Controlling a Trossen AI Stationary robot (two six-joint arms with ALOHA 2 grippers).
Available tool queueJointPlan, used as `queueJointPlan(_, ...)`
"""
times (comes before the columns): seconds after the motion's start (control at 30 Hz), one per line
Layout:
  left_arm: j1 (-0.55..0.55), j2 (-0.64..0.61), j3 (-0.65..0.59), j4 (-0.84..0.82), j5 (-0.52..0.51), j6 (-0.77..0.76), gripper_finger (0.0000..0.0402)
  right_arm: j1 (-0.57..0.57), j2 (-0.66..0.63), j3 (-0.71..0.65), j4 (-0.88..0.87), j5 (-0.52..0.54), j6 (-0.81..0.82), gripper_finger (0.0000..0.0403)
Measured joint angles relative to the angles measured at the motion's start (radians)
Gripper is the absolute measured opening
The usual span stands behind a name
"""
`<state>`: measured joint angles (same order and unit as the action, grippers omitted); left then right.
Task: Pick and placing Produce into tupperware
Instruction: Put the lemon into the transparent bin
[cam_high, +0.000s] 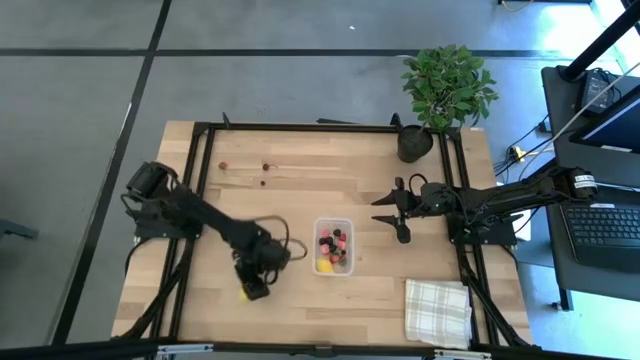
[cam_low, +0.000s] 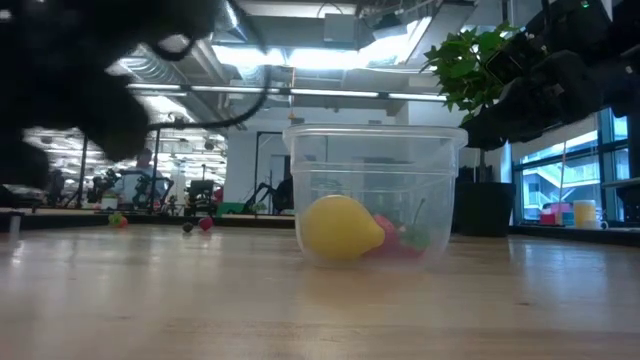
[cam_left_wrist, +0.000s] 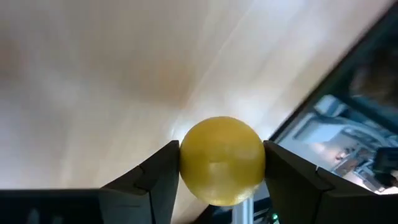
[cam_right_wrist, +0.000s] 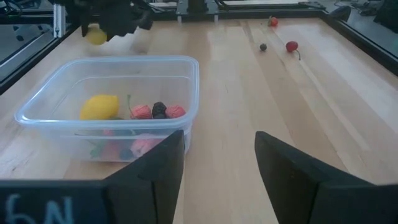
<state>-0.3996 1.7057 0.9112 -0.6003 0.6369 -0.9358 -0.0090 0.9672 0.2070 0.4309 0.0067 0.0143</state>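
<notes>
The clear tupperware stands mid-table and holds a yellow lemon piece and red, pink and dark berry bits. My left gripper is to the tub's left, toward the near edge, shut on a second yellow lemon piece. My right gripper hovers open to the tub's right and touches nothing. Three loose berries lie on the wood near the far edge, and the right wrist view shows them too. My left gripper pinches the yellow lemon piece between its two fingers, one on each side of its round body. The fingers point down from above. The piece sits between the fingertips, above the wood.
A black plant pot with a green plant stands at the far right corner. A white checked cloth lies near the right near corner. Black frame rails run along the table's sides. Bare wood lies between the tub and the left gripper.
</notes>
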Motion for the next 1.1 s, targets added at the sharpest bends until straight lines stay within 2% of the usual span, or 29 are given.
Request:
queueJointPlan(0.23, 0.162, -0.117, 0.000, 0.103, -0.027, 0.174, 0.0195, 0.000, 0.000, 0.000, 0.000, 0.000, 0.001, 0.0198)
queueJointPlan(0.5, 0.299, -0.219, 0.001, 0.356, -0.107, 0.443, 0.0195, 0.000, 0.000, 0.000, 0.016, 0.000, 0.003, 0.0198)
queueJointPlan(0.63, 0.345, -0.231, 0.001, 0.469, -0.206, 0.615, 0.0195, 0.000, 0.000, 0.000, 0.016, 0.000, 0.007, 0.0198)
queueJointPlan(0.87, 0.365, -0.231, 0.001, 0.578, -0.486, 0.866, 0.0195, 0.000, 0.000, 0.000, 0.015, 0.000, 0.035, 0.0198)
queueJointPlan(1.03, 0.341, -0.221, 0.001, 0.709, -0.608, 0.951, 0.0195, 0.000, 0.000, 0.000, 0.015, 0.000, 0.036, 0.0198)
queueJointPlan(1.1, 0.332, -0.203, 0.002, 0.730, -0.626, 0.964, 0.0195, 0.000, 0.000, 0.000, 0.015, 0.000, 0.036, 0.0198)
